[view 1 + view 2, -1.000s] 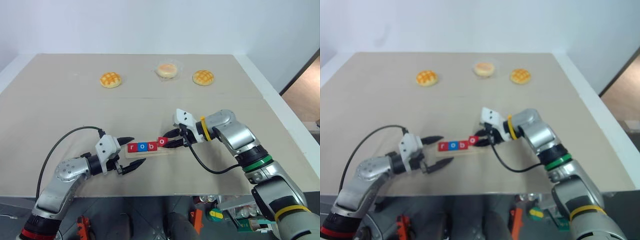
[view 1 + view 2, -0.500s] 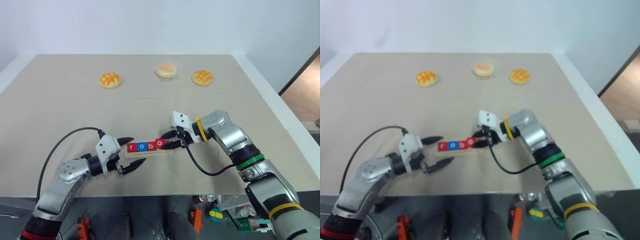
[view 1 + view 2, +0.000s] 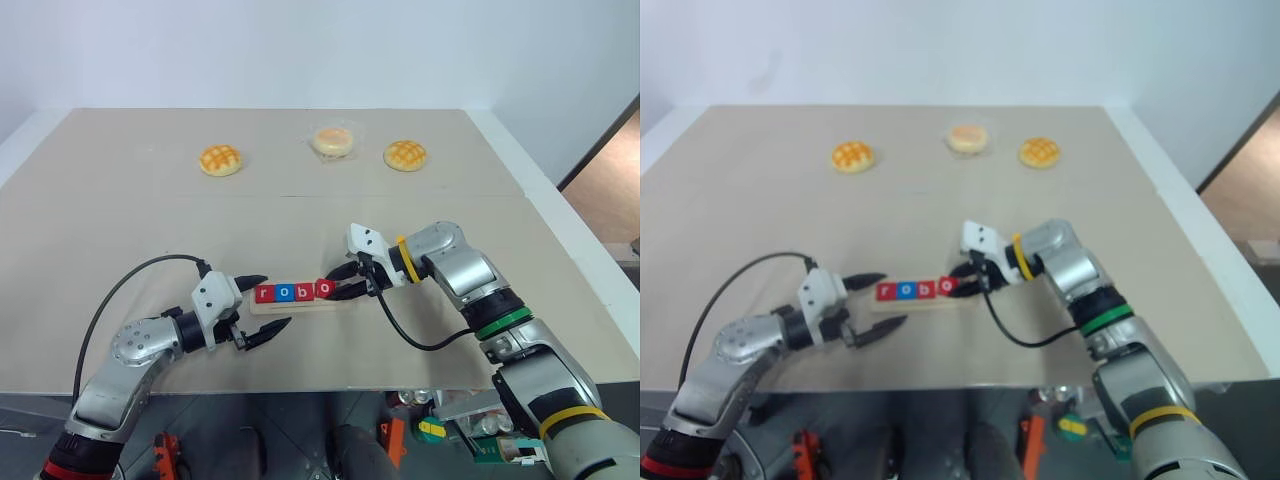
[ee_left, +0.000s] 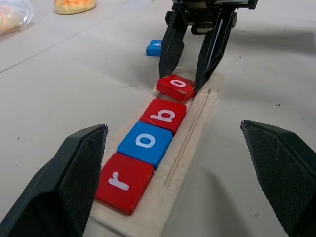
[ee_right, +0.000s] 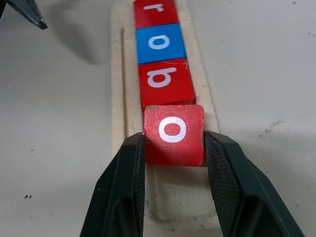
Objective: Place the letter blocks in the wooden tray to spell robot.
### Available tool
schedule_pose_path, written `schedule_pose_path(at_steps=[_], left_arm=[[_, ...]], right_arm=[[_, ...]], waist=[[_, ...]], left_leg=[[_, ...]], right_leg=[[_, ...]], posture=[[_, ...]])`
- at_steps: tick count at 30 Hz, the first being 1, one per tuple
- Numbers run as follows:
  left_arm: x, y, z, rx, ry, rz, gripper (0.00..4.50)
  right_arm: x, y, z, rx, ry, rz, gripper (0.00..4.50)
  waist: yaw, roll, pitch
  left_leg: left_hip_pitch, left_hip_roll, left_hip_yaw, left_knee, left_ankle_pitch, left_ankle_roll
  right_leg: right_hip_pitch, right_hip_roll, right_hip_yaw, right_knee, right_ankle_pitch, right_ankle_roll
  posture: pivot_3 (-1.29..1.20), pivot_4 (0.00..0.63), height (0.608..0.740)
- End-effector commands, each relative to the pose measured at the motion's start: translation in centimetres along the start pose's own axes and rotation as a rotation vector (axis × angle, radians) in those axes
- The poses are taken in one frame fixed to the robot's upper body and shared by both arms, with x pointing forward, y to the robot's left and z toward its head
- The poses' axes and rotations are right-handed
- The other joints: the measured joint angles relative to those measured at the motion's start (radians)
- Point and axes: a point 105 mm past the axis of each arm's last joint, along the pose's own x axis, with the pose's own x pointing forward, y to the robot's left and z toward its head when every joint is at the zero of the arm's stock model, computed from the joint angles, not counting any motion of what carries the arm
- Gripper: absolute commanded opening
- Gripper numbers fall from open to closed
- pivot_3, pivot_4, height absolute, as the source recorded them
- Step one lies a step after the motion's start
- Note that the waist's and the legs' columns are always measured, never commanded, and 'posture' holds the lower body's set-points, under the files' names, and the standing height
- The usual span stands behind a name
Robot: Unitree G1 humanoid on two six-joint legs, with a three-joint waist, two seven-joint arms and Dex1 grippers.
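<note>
lying across the near middle of the beige tabletop (image 3: 300, 220): the long narrow pale-wood tray (image 4: 195, 129) with its shallow recessed slot. sitting flat in the slot, in a row from the tray's left end: a red square tile with a white r (image 4: 124, 182), a blue square tile with a white o (image 4: 144, 143), a red square tile with a white b (image 4: 164, 115).

gripping the fourth tile, a red square with a white o (image 5: 174, 134): the right gripper (image 5: 174, 177), black fingers (image 5: 121, 187) clamped on the tile's two opposite edges. tilting slightly, that tile, its far edge touching the b tile, hanging over the slot just past the row. remaining bare beneath it: the last stretch of the slot toward the tray's right end.

resting on the table beyond the tray's right end, apart from it: a small blue square tile (image 4: 154, 48), its letter too small to read.

hovering at the tray's left end: the left gripper (image 3: 262, 304), black fingers (image 4: 79, 173) spread wide apart, one on each side of the tray's end, holding nothing.

sitting well apart along the far side of the table: two round golden criss-crossed buns (image 3: 221, 160) (image 3: 405, 155), and between them a paler round bun in clear wrap (image 3: 333, 140).
</note>
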Motion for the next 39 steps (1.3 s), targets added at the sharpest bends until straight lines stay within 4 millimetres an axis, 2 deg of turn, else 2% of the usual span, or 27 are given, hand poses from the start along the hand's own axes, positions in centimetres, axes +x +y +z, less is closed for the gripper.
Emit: schedule_pose_path(at_steps=[1, 7, 9, 15, 20, 24, 26, 29, 33, 37, 39], left_arm=[[-0.1, 0.0, 0.8, 0.035, -0.021, -0.007, 4.50], [-0.1, 0.0, 0.9, 0.036, -0.025, -0.004, 4.50], [-0.1, -0.1, 1.0, 0.037, -0.027, -0.005, 4.50], [-0.1, -0.2, 0.9, 0.041, -0.025, -0.009, 4.50], [-0.1, -0.2, 0.9, 0.045, -0.023, -0.014, 4.50], [0.0, -0.2, 1.2, 0.043, -0.040, -0.018, 4.50], [0.0, -0.4, 1.5, 0.036, -0.053, -0.033, 4.50], [0.1, -1.1, 2.0, 0.007, -0.073, -0.082, 4.50], [0.1, -1.4, 2.2, -0.021, -0.067, -0.131, 4.50], [0.3, -1.6, 2.3, -0.030, -0.060, -0.163, 4.50], [0.3, -1.6, 2.3, -0.024, -0.057, -0.164, 4.50]], right_arm=[[-0.4, -0.1, 0.6, -0.029, -0.007, -0.007, 1.20], [-0.2, -0.4, 0.6, -0.031, -0.005, -0.016, 1.20], [-0.2, -0.5, 0.6, -0.028, -0.005, -0.017, 2.35], [-0.3, -0.6, 1.1, -0.024, -0.027, -0.020, 4.43], [-1.2, -0.9, 3.0, 0.033, -0.134, -0.072, 4.47], [-2.5, -1.6, 4.4, 0.123, -0.259, -0.182, 4.47], [-3.4, -1.7, 4.7, 0.170, -0.328, -0.247, 3.92], [-4.1, 0.0, 3.9, 0.211, -0.344, -0.275, 2.88], [-3.8, 1.5, 1.9, 0.273, -0.311, -0.318, 1.51], [-3.2, 1.7, 0.4, 0.298, -0.272, -0.368, 0.13], [-3.0, 1.7, -0.1, 0.300, -0.256, -0.388, 0.13]], waist=[[0.000, 0.000, 0.000], [0.000, 0.000, 0.000], [0.000, 0.000, 0.000], [0.000, 0.000, 0.000], [0.000, 0.000, 0.000], [0.000, 0.000, 0.000], [0.000, 0.000, 0.000], [0.004, 0.000, 0.000], [0.002, 0.000, 0.000], [-0.003, 0.000, 0.000], [-0.003, 0.000, 0.000]], left_leg=[[0.000, 0.000, 0.000, 0.000, 0.000, 0.000], [0.000, 0.000, 0.000, 0.000, 0.000, 0.000], [0.000, 0.000, 0.000, 0.000, 0.000, 0.000], [0.000, 0.000, 0.000, 0.000, 0.000, 0.000], [0.000, 0.000, 0.000, -0.001, 0.000, 0.000], [-0.001, 0.000, -0.001, -0.001, 0.000, 0.000], [-0.001, 0.000, -0.001, -0.001, 0.000, 0.000], [-0.003, 0.000, -0.002, -0.001, 0.000, 0.000], [-0.004, -0.001, -0.003, -0.001, 0.000, 0.000], [-0.003, 0.000, -0.002, 0.000, 0.000, 0.000], [-0.002, 0.000, -0.003, 0.000, 0.001, -0.001]], right_leg=[[0.000, 0.000, 0.000, 0.000, 0.000, 0.000], [0.000, 0.000, 0.000, 0.000, 0.000, 0.000], [0.000, 0.000, 0.000, 0.000, 0.000, 0.000], [0.000, 0.000, 0.000, 0.000, 0.000, 0.000], [-0.001, 0.000, 0.000, 0.000, 0.000, 0.000], [-0.001, 0.000, 0.000, 0.000, 0.000, 0.000], [-0.001, 0.000, 0.000, 0.000, 0.000, 0.000], [-0.001, 0.000, -0.001, 0.000, -0.001, 0.000], [-0.002, -0.002, -0.002, 0.000, -0.002, 0.001], [-0.002, 0.000, -0.001, 0.000, -0.004, 0.005], [-0.001, 0.002, -0.002, 0.000, -0.003, 0.004]], posture=[[0.00, 0.150, 0.740], [0.00, 0.150, 0.740], [0.00, 0.150, 0.740], [0.00, 0.150, 0.740], [0.00, 0.150, 0.740], [0.00, 0.150, 0.740], [0.00, 0.150, 0.740], [0.00, 0.150, 0.740], [0.00, 0.150, 0.740], [0.00, 0.150, 0.740], [0.00, 0.150, 0.740]])
